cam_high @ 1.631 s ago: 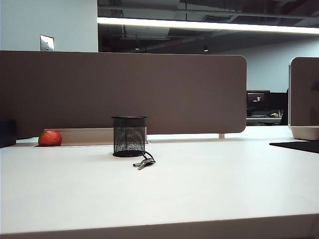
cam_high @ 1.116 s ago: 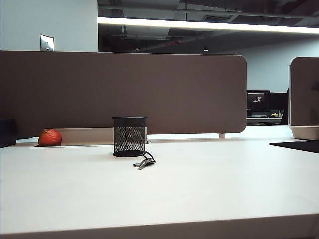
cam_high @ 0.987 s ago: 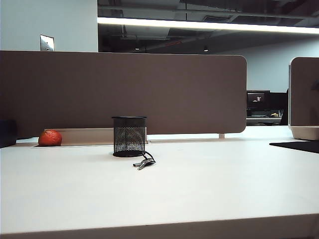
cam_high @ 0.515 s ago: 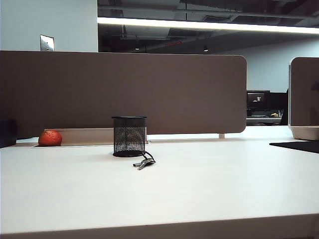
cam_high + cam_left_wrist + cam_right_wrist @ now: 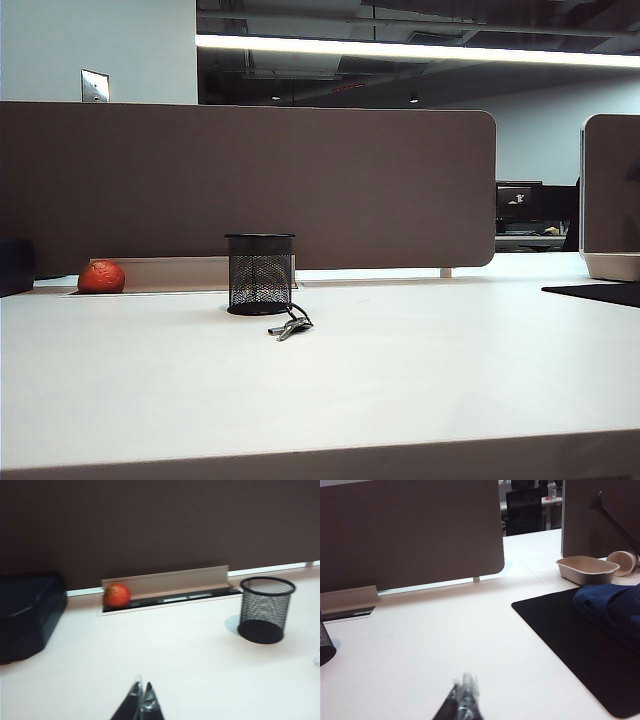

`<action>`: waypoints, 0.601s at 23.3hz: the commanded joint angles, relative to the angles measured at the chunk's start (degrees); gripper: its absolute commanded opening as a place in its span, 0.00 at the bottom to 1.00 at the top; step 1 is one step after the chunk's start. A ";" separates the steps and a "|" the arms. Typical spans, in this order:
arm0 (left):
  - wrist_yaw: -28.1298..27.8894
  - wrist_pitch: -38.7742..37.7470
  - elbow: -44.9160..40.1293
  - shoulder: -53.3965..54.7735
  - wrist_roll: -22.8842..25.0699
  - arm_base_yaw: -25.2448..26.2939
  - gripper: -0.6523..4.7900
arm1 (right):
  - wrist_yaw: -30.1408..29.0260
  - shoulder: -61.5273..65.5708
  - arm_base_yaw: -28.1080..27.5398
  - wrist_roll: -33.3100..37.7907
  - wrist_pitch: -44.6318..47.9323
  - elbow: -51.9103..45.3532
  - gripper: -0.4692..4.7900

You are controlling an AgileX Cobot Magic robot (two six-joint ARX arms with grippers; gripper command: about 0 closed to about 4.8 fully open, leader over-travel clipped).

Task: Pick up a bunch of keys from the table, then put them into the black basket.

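The bunch of keys (image 5: 289, 327) lies flat on the white table (image 5: 400, 370), just in front and to the right of the black basket (image 5: 260, 273), which stands upright. The left wrist view also shows the black basket (image 5: 266, 609), empty as far as its mesh lets me see, far from my left gripper (image 5: 142, 686), whose fingertips are pressed together with nothing between them. My right gripper (image 5: 462, 682) is shut and empty too, blurred, over bare table. A sliver of the black basket (image 5: 325, 650) shows at that view's edge. Neither gripper appears in the exterior view.
A red-orange fruit (image 5: 101, 277) rests in the cable slot by the brown divider (image 5: 250, 180). A black case (image 5: 27, 612) sits near the left arm. A black mat (image 5: 580, 640) holds a blue shoe (image 5: 612, 607); a beige tray (image 5: 586, 569) and tipped cup (image 5: 624, 561) lie beyond.
Nothing has moved in the exterior view; keys, basket and fruit stay where they were.
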 commanded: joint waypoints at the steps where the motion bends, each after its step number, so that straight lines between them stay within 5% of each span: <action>1: 4.90 0.83 0.13 0.02 -0.17 0.02 0.11 | -0.15 0.02 0.07 0.11 -5.62 4.76 0.08; 6: 7.30 0.79 0.17 0.02 -0.17 0.00 0.11 | -0.66 1.27 0.07 0.09 -9.86 9.88 0.08; 14: 9.31 0.76 0.22 0.02 -0.20 0.00 0.11 | -11.37 14.10 0.09 0.13 -15.21 21.46 0.08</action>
